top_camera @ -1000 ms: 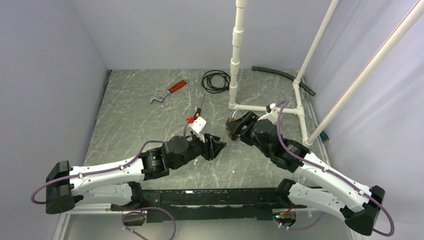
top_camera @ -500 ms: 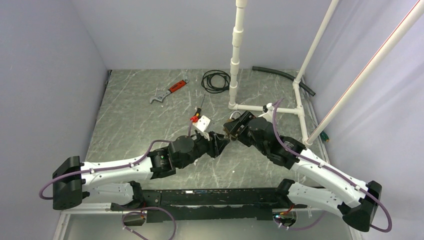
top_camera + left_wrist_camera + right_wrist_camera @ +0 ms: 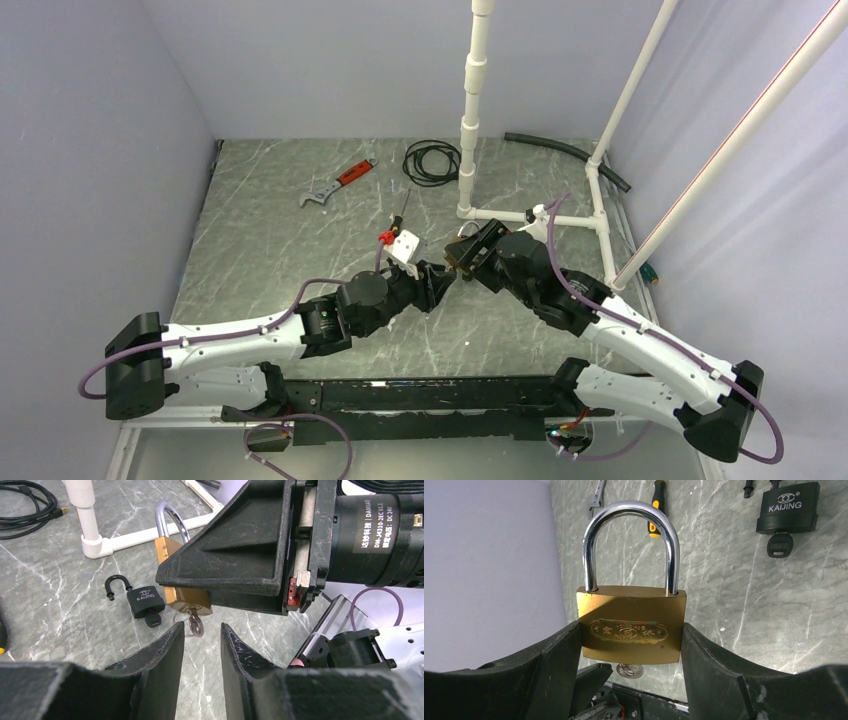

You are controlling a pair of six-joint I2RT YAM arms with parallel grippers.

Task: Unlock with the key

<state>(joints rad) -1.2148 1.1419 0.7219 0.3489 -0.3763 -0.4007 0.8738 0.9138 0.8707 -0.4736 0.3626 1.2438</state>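
Note:
A brass padlock (image 3: 631, 630) with a closed chrome shackle is clamped by its sides in my right gripper (image 3: 631, 635), held above the table. The key (image 3: 630, 670) sticks out of its underside with a ring on it. In the left wrist view the key (image 3: 195, 624) hangs level with the tips of my left gripper (image 3: 202, 625). It lies in the gap between them, and neither finger touches it. From above, the left gripper (image 3: 440, 283) meets the right gripper (image 3: 462, 255) near the table's middle.
A black padlock (image 3: 145, 600), shackle open and its own key in it, lies on the marble top just behind. A white pipe frame (image 3: 470, 130), a cable coil (image 3: 431, 162), a red-handled wrench (image 3: 338, 183), a screwdriver (image 3: 403, 208) and a black hose (image 3: 565, 150) lie farther back.
My left arm has reached right and forward up to the brass padlock, and its jaws have narrowed. The right gripper has shifted slightly left with the padlock.

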